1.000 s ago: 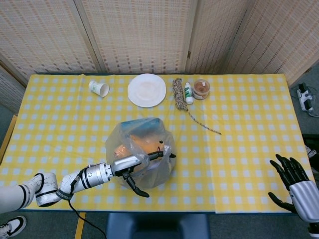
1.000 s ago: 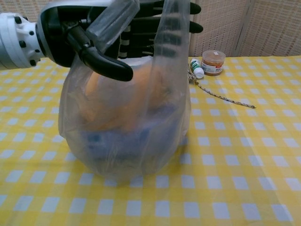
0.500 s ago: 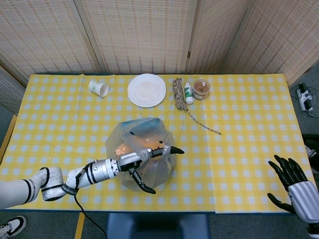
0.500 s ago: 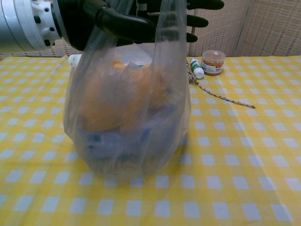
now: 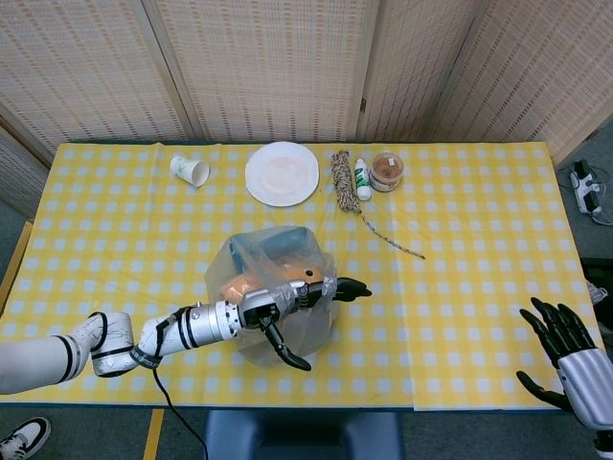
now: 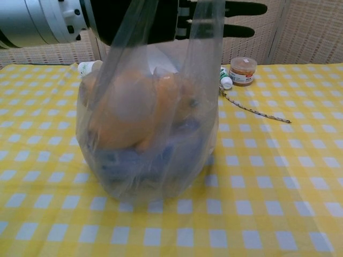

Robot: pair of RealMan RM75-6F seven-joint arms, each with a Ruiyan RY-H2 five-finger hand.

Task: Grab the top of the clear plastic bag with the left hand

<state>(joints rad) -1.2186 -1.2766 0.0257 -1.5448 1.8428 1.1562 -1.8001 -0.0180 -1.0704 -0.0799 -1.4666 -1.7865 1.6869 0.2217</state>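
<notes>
Clear plastic bag [image 5: 278, 302] is standing upright near the middle of the worktop [image 5: 479, 240], toward the near edge; orange and dark items are weighing down its base, while the left hand is keeping the film pulled tall and the mouth pointing up.

Left hand [image 5: 287, 299] is reaching in from the near left, level with the bag's top. Fingers [image 6: 236, 19] are extending straight past the gathered film; thumb is hanging free on the near side. Judging it unclenched, not yet gripping the top — film is looped over the fingers and pulled taut.

Right hand [image 5: 567, 356] is idling off the near right corner, fingers spread, holding nothing.

Paper cup [image 5: 190, 171], plate [image 5: 282, 173], rope [image 5: 347, 184], small bottle [image 5: 362, 178] and jar [image 5: 388, 171] are lining the far side, well apart from the bag.
</notes>
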